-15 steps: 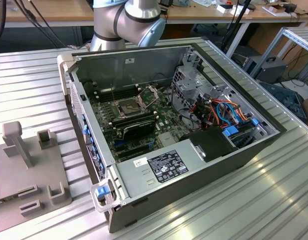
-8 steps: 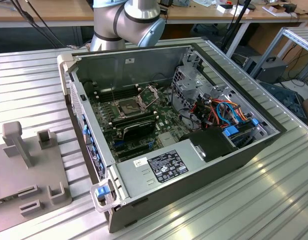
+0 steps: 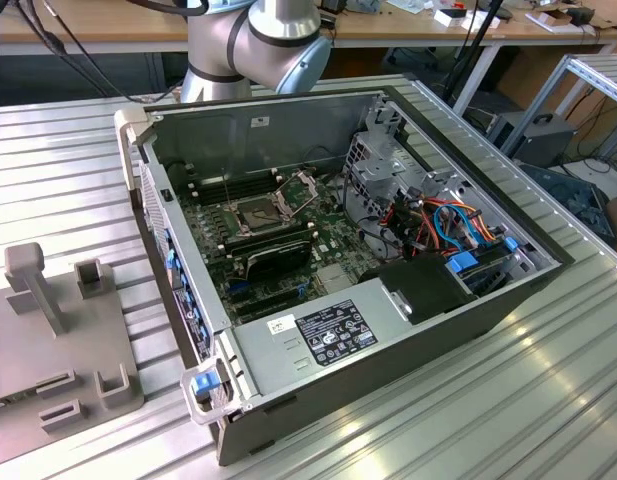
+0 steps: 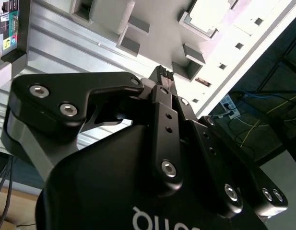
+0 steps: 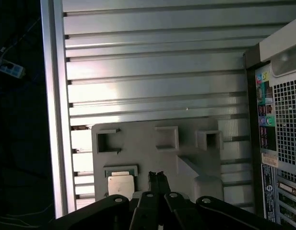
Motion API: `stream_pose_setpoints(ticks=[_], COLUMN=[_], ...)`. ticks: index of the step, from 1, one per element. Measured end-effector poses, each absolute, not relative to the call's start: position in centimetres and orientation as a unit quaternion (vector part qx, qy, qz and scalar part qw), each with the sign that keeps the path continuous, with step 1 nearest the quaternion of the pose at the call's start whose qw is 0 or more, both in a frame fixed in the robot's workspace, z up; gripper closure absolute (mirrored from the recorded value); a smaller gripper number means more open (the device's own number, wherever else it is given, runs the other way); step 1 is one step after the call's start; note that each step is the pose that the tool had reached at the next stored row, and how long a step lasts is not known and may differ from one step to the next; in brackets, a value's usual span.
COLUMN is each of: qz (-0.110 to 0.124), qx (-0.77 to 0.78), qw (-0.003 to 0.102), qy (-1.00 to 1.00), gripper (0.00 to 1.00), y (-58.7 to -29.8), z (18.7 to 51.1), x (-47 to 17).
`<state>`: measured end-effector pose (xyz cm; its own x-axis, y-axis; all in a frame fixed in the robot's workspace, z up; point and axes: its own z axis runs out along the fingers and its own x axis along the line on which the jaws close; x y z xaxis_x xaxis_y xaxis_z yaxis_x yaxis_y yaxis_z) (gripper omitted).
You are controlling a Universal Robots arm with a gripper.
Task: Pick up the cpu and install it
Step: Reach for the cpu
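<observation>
The black gripper (image 5: 157,176), fingertips pressed together on nothing, hangs above the grey fixture plate (image 5: 186,158) near the thin, pale square cpu (image 5: 120,185). Lowered unopened, it could knock the chip askew.

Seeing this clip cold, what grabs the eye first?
The open computer case sits mid-table in the exterior view, its motherboard exposed. At the exterior view's left lies a grey fixture plate; in the first wrist view the gripper, fingers together, hangs above it, near the cpu lying on it.
</observation>
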<state>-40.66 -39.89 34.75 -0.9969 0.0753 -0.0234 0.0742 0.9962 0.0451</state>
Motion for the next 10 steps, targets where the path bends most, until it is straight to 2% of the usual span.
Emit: stream_pose_setpoints(ticks=[10], qz=[0.022], qx=[0.037], qw=[0.013], qy=[0.999], gripper=[0.89], y=[-39.9], z=[33.4], x=[-40.8])
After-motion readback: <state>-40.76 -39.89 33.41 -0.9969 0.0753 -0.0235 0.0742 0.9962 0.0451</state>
